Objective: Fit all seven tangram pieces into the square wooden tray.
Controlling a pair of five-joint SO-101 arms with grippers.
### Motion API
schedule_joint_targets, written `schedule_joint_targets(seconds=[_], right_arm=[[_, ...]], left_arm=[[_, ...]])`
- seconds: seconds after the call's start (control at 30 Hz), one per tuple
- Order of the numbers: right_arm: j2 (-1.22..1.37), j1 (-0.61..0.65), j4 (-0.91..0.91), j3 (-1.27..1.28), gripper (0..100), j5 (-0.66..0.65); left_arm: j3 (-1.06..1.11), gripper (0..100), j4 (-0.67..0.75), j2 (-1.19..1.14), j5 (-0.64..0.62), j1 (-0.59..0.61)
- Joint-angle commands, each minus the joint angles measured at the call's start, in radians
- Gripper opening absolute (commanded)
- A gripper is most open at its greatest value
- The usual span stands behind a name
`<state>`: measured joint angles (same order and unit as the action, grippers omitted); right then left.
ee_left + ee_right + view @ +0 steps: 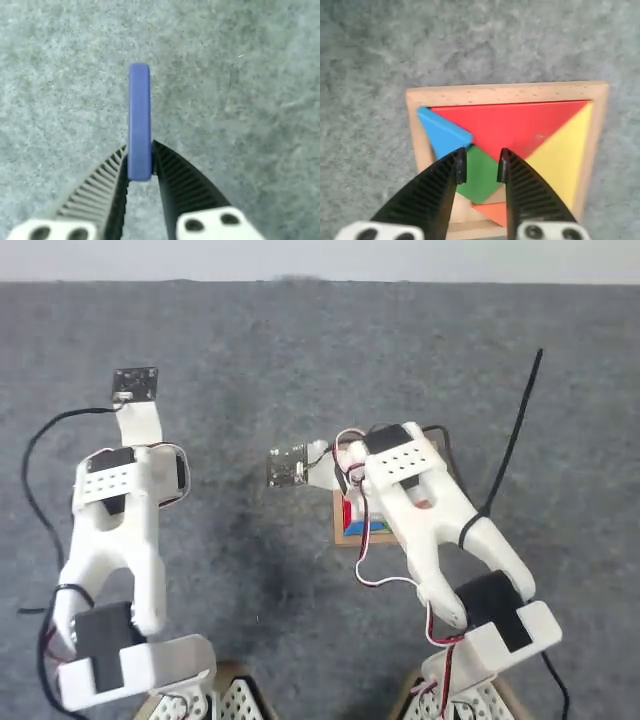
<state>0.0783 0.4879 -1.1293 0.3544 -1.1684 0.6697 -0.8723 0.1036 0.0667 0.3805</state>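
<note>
In the left wrist view my left gripper [140, 161] is shut on a dark blue tangram piece [139, 110], held edge-on above bare grey felt. The left arm [115, 510] stands at the table's left, well apart from the tray. The square wooden tray [505, 93] holds a large red triangle [512, 125], a yellow triangle [565, 155], a light blue triangle [440, 132], a green square [477, 175] and an orange piece [492, 212]. My right gripper [481, 165] hangs just over the green square, slightly open with nothing between its fingers. The right arm [420, 500] covers most of the tray [345, 537].
Grey felt [300, 370] covers the whole table. A black cable [515, 440] runs up from the right arm, and another cable [35, 460] loops left of the left arm. Both arm bases sit at the near edge.
</note>
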Motion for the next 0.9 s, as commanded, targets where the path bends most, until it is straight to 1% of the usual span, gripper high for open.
schedule_joint_targets(seconds=[0.0,0.1,0.27,0.4,0.6,0.7,0.87], right_arm=[[-0.007,0.016,0.033,0.054,11.8,0.012],[-0.008,0.015,0.090,0.109,11.8,0.017],[-0.008,0.013,0.104,0.115,11.8,0.040],[-0.021,0.013,0.096,0.097,11.8,0.040],[-0.093,0.015,0.002,0.006,11.8,0.040],[-0.105,0.021,0.007,0.003,11.8,0.054],[-0.056,0.027,0.044,0.002,11.8,0.100]], left_arm=[[-0.025,1,-0.002,0.008,-0.008,-0.011],[-0.025,1,-0.003,0.008,-0.008,-0.011],[-0.024,1,-0.003,0.008,-0.008,-0.011],[-0.024,1,-0.003,0.008,-0.008,-0.011],[-0.024,1,-0.002,0.008,-0.008,-0.011],[-0.024,1,-0.002,0.008,-0.008,-0.011],[-0.024,1,-0.002,0.008,-0.008,-0.011]])
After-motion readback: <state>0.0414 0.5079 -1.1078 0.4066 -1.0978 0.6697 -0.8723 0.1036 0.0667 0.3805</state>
